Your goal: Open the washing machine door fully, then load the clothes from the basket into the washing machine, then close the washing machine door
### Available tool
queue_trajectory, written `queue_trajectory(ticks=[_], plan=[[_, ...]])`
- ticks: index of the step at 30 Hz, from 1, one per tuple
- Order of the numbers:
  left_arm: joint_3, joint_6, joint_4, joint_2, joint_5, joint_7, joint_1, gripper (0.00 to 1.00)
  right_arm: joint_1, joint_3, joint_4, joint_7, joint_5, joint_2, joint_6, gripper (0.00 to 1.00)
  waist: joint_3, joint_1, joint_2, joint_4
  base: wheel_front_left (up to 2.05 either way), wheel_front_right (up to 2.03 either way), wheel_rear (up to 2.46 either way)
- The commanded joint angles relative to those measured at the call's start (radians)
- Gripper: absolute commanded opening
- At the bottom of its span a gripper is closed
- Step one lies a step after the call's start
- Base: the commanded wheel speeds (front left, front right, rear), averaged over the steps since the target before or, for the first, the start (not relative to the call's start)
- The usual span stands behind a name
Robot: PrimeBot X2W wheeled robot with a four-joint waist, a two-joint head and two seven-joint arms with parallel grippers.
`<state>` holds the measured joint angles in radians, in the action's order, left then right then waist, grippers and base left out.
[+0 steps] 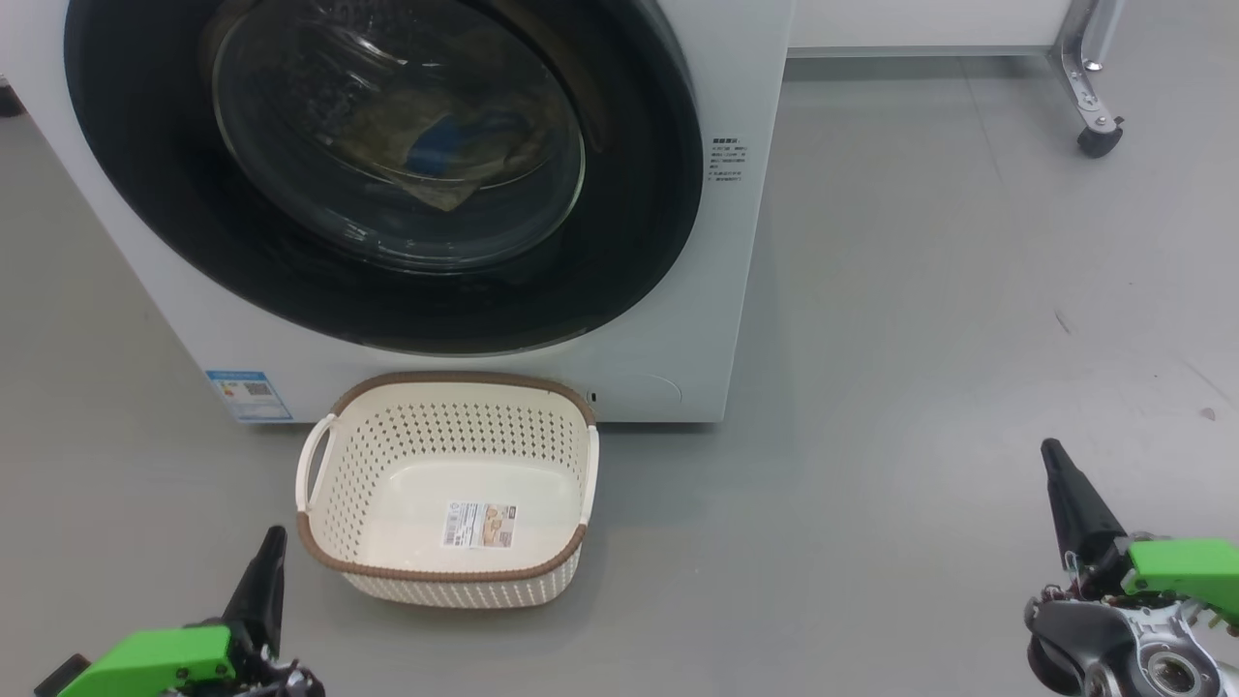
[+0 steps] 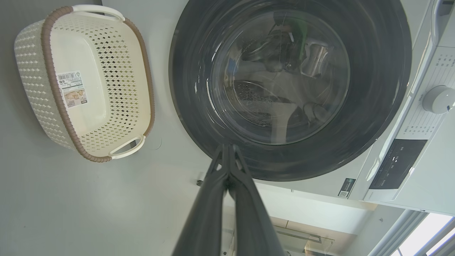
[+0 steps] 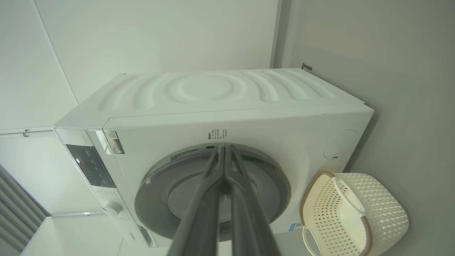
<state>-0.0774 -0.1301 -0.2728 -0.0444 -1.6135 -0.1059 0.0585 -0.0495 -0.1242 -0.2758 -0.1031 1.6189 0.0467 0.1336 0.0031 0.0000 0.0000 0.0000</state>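
Grey floor (image 1: 920, 339), smooth, with pale wall beyond.

Washing machine door (image 1: 639, 194): far left, flush against the front of the washing machine (image 1: 678, 339), glossy black ring unbroken around the glass.
Clothes (image 1: 445, 189): visible through the window, inside the drum; cream folds, one blue patch.
Basket (image 1: 455, 589): on the floor just in front of the machine's lower edge, upright, nothing in it but the label sticker (image 1: 479, 524) on its bottom.
Left gripper (image 1: 274, 542): near left, fingers pressed together, holding nothing.
Right gripper (image 1: 1053, 455): near right, well apart from machine and basket, fingers likewise together, holding nothing.

Judged state: loading done, door shut, closing step at or past its end.
To finish well: check that the door's edge sits equally flush all round. If a gap shows, press the black ring square on with closed fingertips, never the glass. Otherwise hold both arms back.
Latch engagement: cannot be told from these views.

Around:
- blue sticker (image 1: 249, 394), low on the front at left
- printed notice (image 1: 726, 160), right of the door
- round service flap (image 1: 639, 392), lower right corner
- dial (image 2: 439, 99) and dark display (image 2: 394, 163) on the control panel
- castored metal leg (image 1: 1099, 136), far right

In the way: the basket alone, between left gripper and door. Reach over or around it.
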Motion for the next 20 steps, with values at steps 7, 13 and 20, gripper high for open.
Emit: queue_trajectory(ticks=[7, 13, 20], plan=[[-0.036, -0.001, 0.028, -0.007, 0.004, -0.007, 0.049, 0.0, -0.058, 0.015, 0.031, -0.007, -0.007, 0.007, -0.003, 0.0, 0.0, 0.0, 0.0, 0.0, 0.0, 0.0, 0.0], [-0.036, -0.001, 0.028, -0.007, 0.005, -0.007, 0.049, 0.0, -0.058, 0.014, 0.031, -0.007, -0.007, 0.007, -0.003, 0.0, 0.0, 0.0, 0.0, 0.0, 0.0, 0.0, 0.0], [-0.036, -0.001, 0.028, -0.007, 0.005, -0.007, 0.049, 0.0, -0.058, 0.014, 0.031, -0.007, -0.007, 0.007, -0.003, 0.0, 0.0, 0.0, 0.0, 0.0, 0.0, 0.0, 0.0]])
